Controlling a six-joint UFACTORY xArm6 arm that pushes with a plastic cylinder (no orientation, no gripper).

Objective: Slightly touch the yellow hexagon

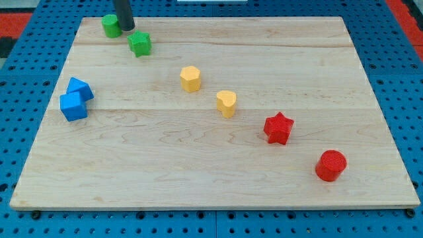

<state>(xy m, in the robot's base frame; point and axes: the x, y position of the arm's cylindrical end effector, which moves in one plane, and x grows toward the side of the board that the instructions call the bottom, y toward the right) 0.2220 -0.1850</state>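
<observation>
Near edge, view's right: red cylinder [330, 165], then red star [278, 128]. Mid-board: yellow heart [227, 103]; yellow hexagon [190, 79] up-left of it. View's left: two blue blocks [75, 99], touching. Far left: green star [139, 43], green cylinder [111, 26]. My tip [126, 29] between the greens, well apart from the hexagon. No claw fitted: bare rod.

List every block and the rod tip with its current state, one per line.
my tip: between the two green blocks, far from the yellow hexagon.
green cylinder: beside the tip.
green star: untouched.
yellow hexagon: untouched.
yellow heart: untouched.
red star: untouched.
red cylinder: untouched.
two blue blocks: touching each other.
</observation>
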